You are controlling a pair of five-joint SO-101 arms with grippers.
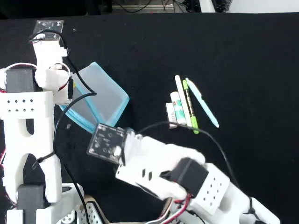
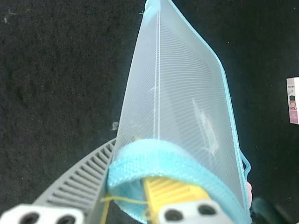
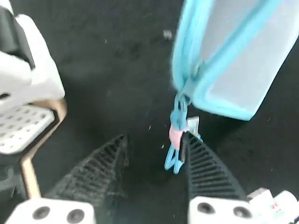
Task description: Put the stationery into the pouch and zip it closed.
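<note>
Left end effector (image 2: 130,164) pinches translucent, blue-trimmed pouch (image 2: 177,102), zipper pull (image 3: 175,140) dangling.

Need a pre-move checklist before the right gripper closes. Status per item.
1. Left gripper clamped on the pouch rim: ok.
2. Right gripper open: ok.
3. Zipper pull hanging in the gap between the right fingers: ok, though close to one finger.
4. Pouch mouth open wide enough for loading: cannot tell.
5. Stationery inside the pouch: not ok, it lies on the table, apart from the pouch.
</note>
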